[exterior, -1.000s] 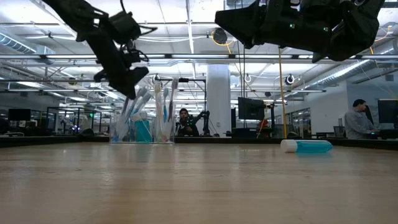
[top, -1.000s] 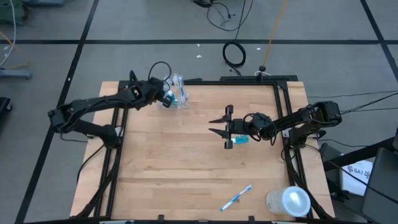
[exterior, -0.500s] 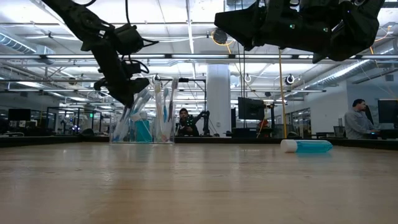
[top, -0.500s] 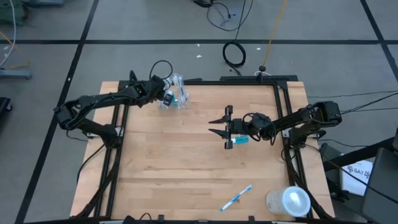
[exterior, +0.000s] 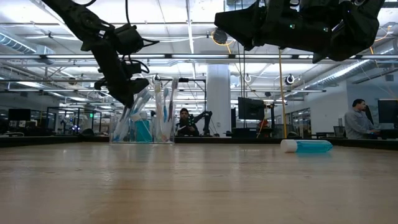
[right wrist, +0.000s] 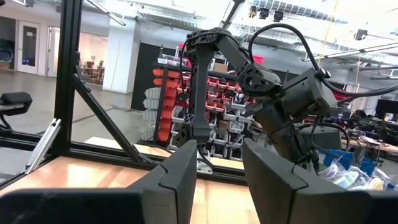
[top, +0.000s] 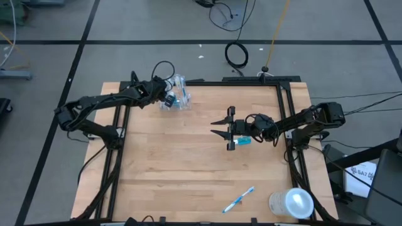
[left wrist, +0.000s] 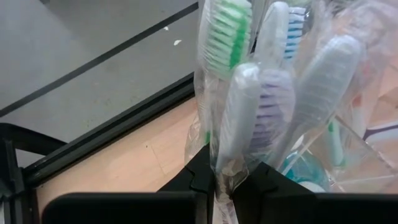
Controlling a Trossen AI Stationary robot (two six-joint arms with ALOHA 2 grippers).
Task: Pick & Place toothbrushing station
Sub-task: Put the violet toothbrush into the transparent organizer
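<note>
Left gripper (top: pixel 168 98) sits at the cup (top: pixel 181 100), table's 11 o'clock corner near the far edge. In the left wrist view its fingers (left wrist: pixel 193 180) are pressed together on a wrapped toothbrush (left wrist: pixel 239 118), the clear wrapper pinched between them; the brush head stands upright among the other toothbrushes (left wrist: pixel 227 31) in the cup. A green-bristled and a blue-bristled head show behind it. Teal toothpaste tube (exterior: pixel 143 130) stands inside the cup, seen in the low view between the brush handles.

Right gripper (top: pixel 227 129) hovers above the table, just right of centre, at about 3 o'clock from the table's middle. Its fingers (right wrist: pixel 177 180) stand spread apart with nothing between them; it points toward 9 o'clock. A second toothpaste tube (top: pixel 241 142) lies on its side on the wood just beneath the right wrist, white cap toward 9 o'clock.

One loose toothbrush (top: pixel 239 199) lies flat at the table's 5 o'clock, well apart from the cup. Just beside it, at the near right corner, stands a whitish translucent cylinder (top: pixel 292 203).

Wooden table (top: pixel 188 169).
</note>
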